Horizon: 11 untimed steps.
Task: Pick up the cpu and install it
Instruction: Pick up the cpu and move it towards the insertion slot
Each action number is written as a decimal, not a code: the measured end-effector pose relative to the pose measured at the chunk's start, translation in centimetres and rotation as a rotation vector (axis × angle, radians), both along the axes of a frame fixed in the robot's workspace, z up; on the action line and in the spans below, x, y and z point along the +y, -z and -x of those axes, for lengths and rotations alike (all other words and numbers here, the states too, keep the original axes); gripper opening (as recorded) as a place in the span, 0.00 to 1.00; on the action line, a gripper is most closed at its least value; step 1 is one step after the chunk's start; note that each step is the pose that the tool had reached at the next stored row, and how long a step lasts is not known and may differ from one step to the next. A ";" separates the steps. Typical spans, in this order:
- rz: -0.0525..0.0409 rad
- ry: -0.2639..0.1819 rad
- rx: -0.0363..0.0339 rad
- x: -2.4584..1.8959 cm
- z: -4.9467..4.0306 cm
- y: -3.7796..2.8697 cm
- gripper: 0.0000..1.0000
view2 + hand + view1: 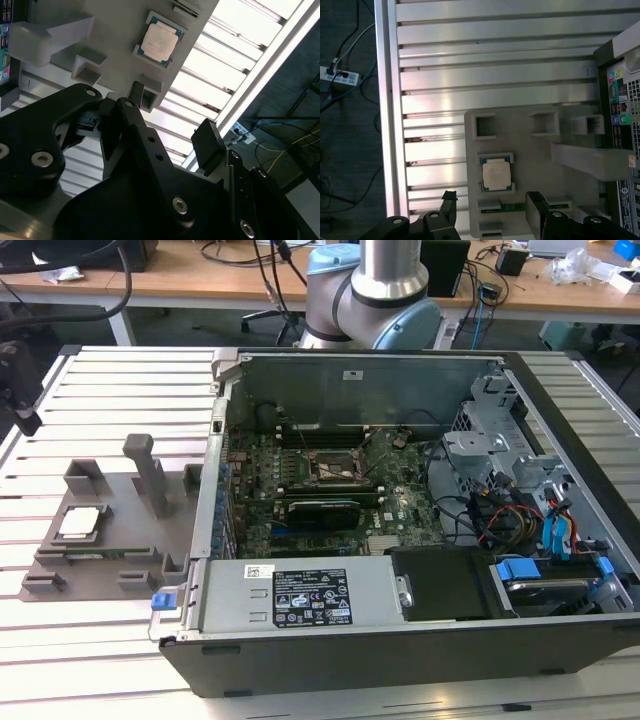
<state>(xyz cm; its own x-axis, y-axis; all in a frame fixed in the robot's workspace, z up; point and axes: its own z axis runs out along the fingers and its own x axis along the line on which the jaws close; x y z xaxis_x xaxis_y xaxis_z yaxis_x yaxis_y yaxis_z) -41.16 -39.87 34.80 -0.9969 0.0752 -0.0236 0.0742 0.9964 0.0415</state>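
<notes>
Silver cpu (80,521): lying in the grey tray (115,502) on the slatted tabletop (130,380), at the exterior view's left of the computer case (400,655).
Tool (491,197): hovering above it, part open, gripping nothing.

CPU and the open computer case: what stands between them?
In the exterior view, an upright grey post of the grey tray stands between the cpu and the case.

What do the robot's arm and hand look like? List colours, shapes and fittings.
In the exterior view the arm is a silver-grey metal tube with rounded pale blue joint covers. In both wrist views the hand is matte black. It has two angular, flat-sided fingers on jointed links, fastened with round silver screw heads.
</notes>
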 end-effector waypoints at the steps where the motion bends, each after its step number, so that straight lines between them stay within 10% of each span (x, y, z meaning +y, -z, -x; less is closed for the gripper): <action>1: 0.0000 0.000 0.0000 0.00 0.00 0.06 0.66; 11: -0.0001 0.000 -0.0001 0.00 0.00 0.69 0.66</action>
<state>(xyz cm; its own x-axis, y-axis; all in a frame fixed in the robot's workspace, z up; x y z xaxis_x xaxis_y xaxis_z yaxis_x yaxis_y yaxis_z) -41.16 -39.87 34.12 -0.9969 0.0752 -0.0236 0.0742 0.9964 0.0416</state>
